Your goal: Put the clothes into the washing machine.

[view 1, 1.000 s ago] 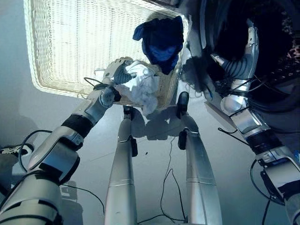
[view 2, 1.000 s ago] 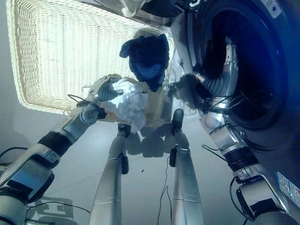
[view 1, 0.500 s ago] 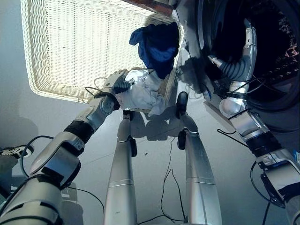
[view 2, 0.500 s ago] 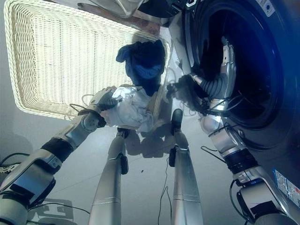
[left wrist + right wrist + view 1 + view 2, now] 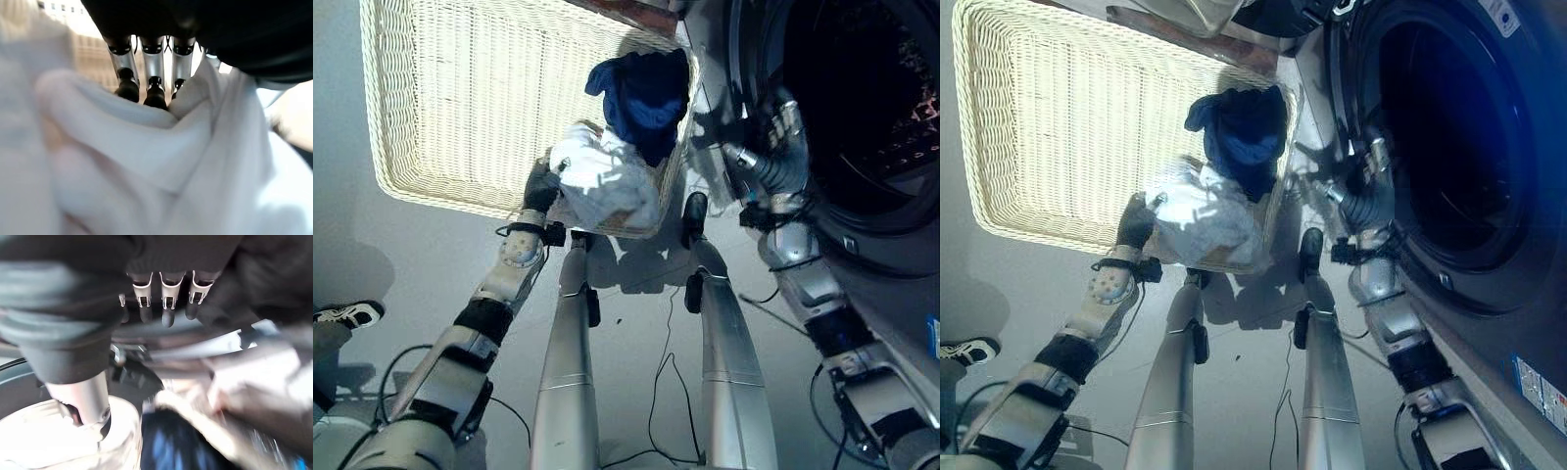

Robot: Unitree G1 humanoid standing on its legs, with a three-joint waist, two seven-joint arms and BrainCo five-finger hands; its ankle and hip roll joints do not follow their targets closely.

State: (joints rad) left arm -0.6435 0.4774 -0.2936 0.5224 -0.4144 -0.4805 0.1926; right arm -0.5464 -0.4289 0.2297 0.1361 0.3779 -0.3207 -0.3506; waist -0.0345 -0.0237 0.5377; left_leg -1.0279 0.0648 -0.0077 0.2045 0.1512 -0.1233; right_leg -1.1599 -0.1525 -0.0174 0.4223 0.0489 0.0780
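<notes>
At your far 9 o'clock, a person's shoe [image 5: 347, 313] rests on the floor [image 5: 401, 255]. The wicker basket [image 5: 460, 98] fills the 10-to-12 o'clock area. Your left hand [image 5: 540, 186] sits at the basket's near rim, fingers [image 5: 128, 85] curled into the white garment [image 5: 604, 186] and bunching it above that rim. A dark blue garment [image 5: 641, 93] lies just beyond, at 12 o'clock from the white one, draped at the basket's right corner beside the machine. It stands between the white bundle and the washing machine [image 5: 1518, 294] drum opening [image 5: 1449, 137] at 2 o'clock. Your right hand [image 5: 781, 127] hangs at the opening's left edge, fingers [image 5: 167, 298] open, holding nothing.
</notes>
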